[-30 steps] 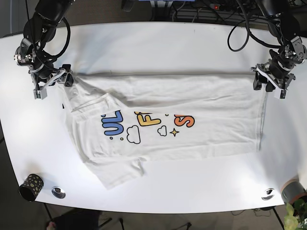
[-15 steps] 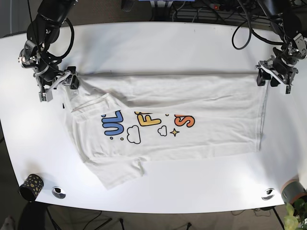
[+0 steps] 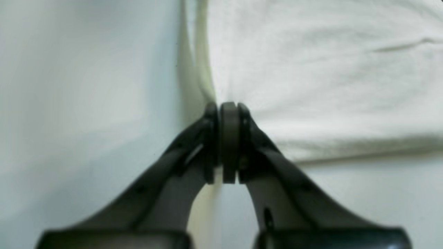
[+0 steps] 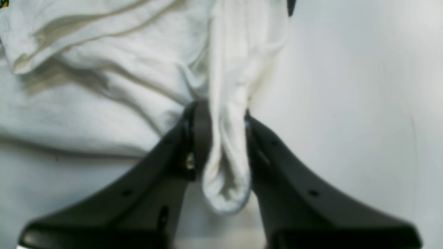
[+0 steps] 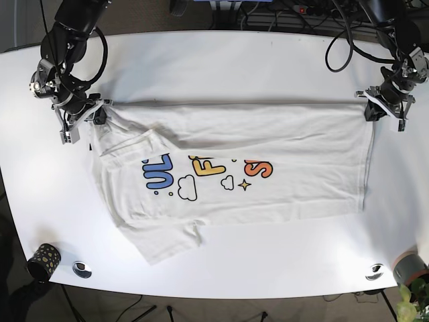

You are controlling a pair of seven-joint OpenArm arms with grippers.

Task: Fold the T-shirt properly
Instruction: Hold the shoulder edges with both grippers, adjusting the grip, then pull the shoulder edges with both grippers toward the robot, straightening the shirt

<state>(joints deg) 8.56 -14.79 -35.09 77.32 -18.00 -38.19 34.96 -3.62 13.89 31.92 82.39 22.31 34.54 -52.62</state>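
A white T-shirt (image 5: 234, 168) with colourful letters and clouds lies spread across the white table, its far edge folded over into a straight line. My left gripper (image 5: 373, 111) is shut on the shirt's far right corner; in the left wrist view the black fingers (image 3: 207, 138) pinch the cloth (image 3: 311, 69) at its edge. At the far left end, my right gripper (image 5: 100, 115) is shut on the shirt; the right wrist view shows a bunched fold of white fabric (image 4: 226, 166) squeezed between its fingers (image 4: 197, 138).
The white table (image 5: 221, 67) runs wide behind the shirt. A dark patterned cup (image 5: 43, 261) stands at the near left corner, beside a round metal fitting (image 5: 82, 269). Another metal fitting (image 5: 374, 272) and a grey pot (image 5: 410, 268) sit at the near right corner.
Both grippers have closed on the shirt's folded edge, which has stayed in place.
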